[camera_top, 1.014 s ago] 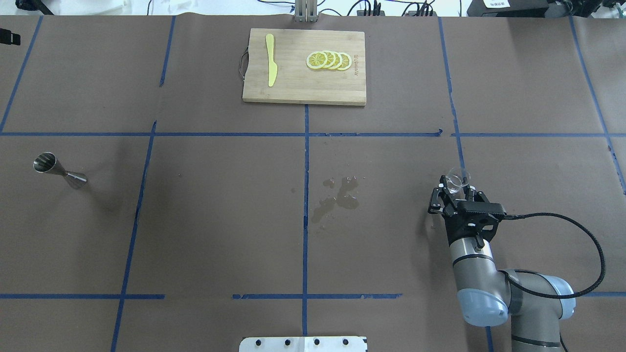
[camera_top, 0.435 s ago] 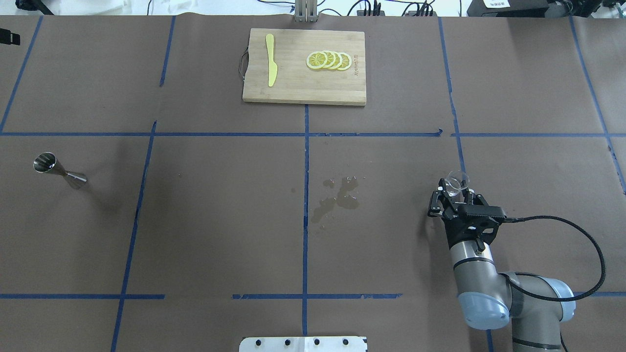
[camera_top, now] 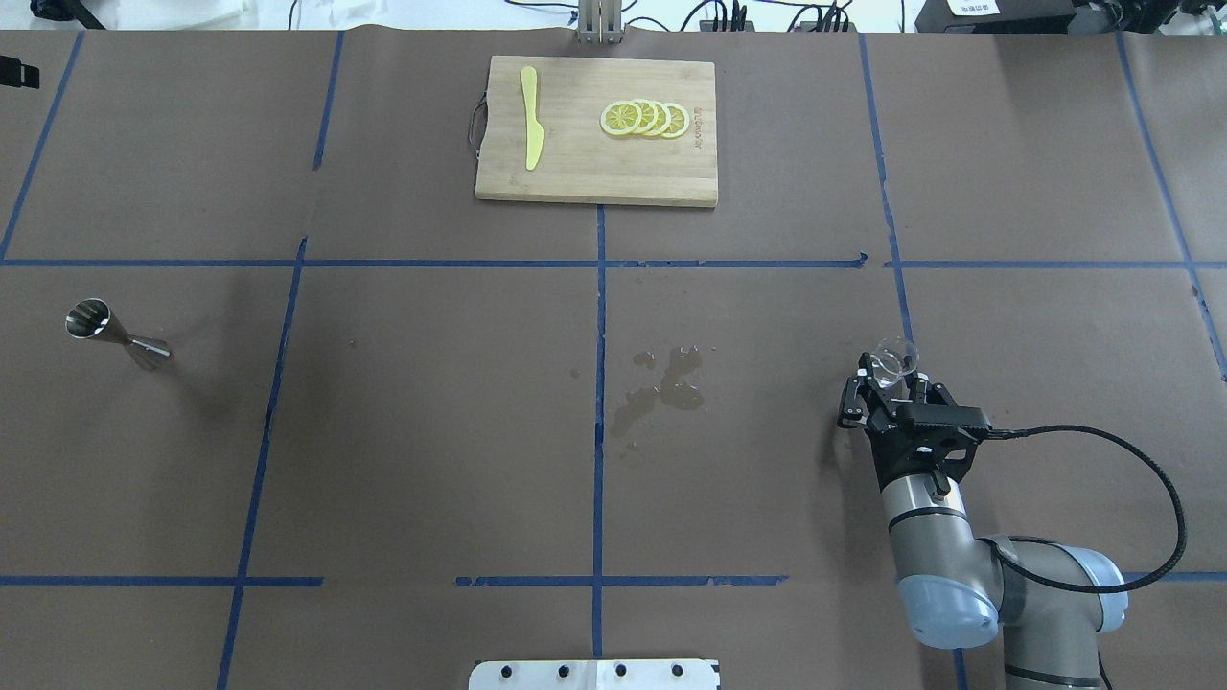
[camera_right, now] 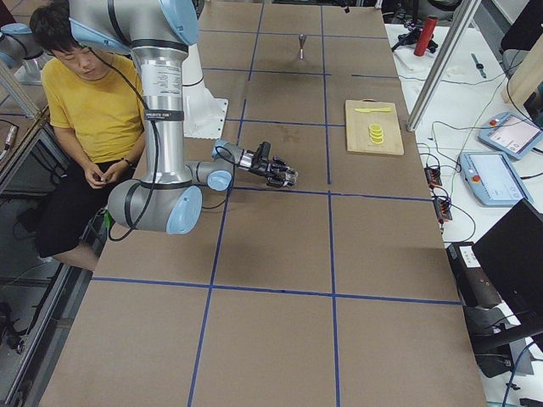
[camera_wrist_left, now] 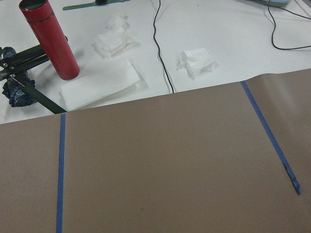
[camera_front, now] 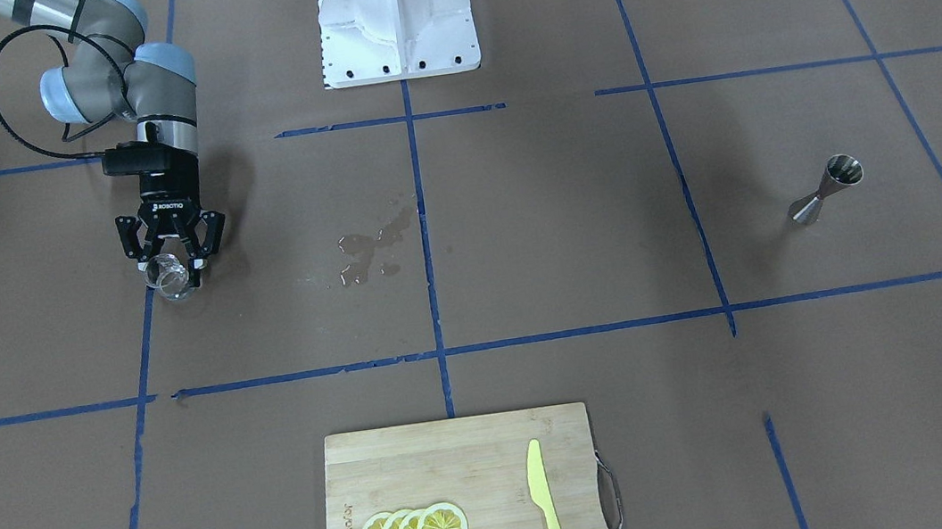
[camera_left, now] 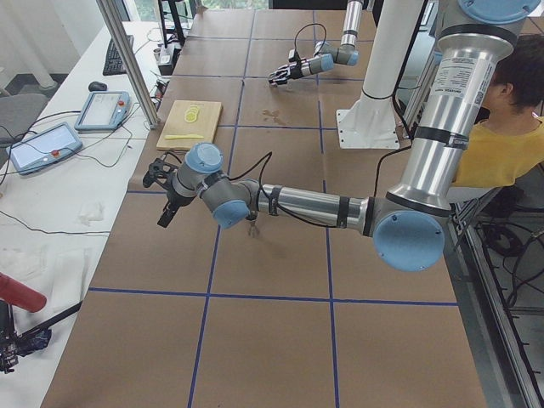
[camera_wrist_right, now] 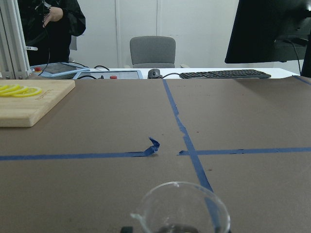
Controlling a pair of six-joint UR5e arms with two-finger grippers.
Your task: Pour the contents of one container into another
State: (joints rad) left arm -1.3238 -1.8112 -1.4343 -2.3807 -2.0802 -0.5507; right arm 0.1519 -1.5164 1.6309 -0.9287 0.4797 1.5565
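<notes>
The right gripper (camera_top: 887,377) is opening around the small clear glass cup (camera_top: 896,356). The silver hourglass steel jigger (camera_top: 117,335) stands far across the table (camera_top: 431,431). Pouring looks unstarted.

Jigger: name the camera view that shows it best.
Overhead exterior: the jigger stands unobstructed and largest, hourglass shape clear. Front-facing is similar, slightly smaller; exterior right, tiny; exterior left, mostly behind the left arm; wrist views, nothing.
</notes>
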